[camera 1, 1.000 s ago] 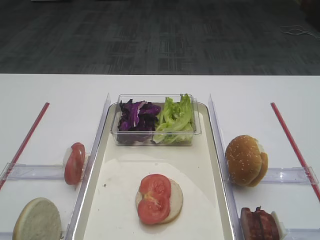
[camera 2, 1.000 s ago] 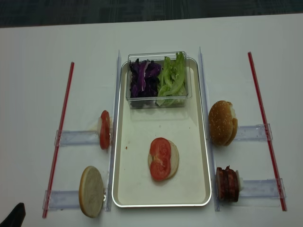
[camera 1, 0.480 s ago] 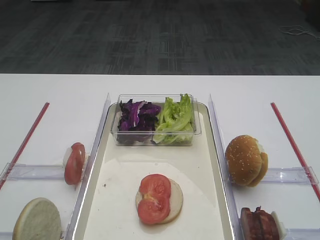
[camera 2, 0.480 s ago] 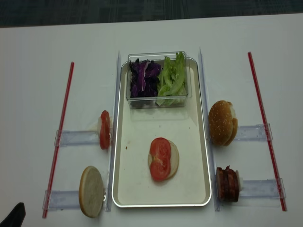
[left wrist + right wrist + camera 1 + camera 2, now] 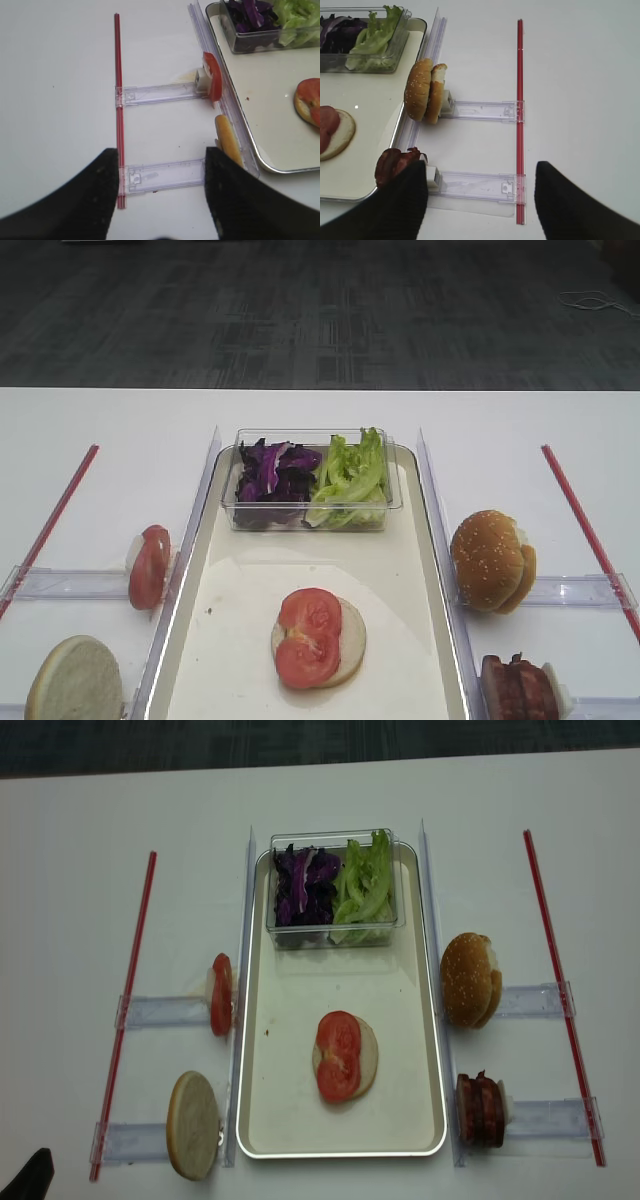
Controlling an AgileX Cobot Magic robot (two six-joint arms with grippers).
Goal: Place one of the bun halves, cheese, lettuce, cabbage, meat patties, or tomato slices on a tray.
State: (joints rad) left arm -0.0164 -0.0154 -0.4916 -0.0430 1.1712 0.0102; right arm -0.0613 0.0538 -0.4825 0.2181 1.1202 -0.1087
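Tomato slices (image 5: 308, 636) on a bun half on the tray (image 5: 230, 640) (wrist views only: both pincers wide, empty).

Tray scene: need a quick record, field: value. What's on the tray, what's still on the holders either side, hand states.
tray: cream, metal rim, table centre
on tray: bun half cut face up with two tomato slices on it
clear box: far end of tray, cabbage left, lettuce right
left holders: upright tomato slice; upright bun half
right holders: sesame bun halves; meat patties
left hand: open, empty
right hand: open, empty
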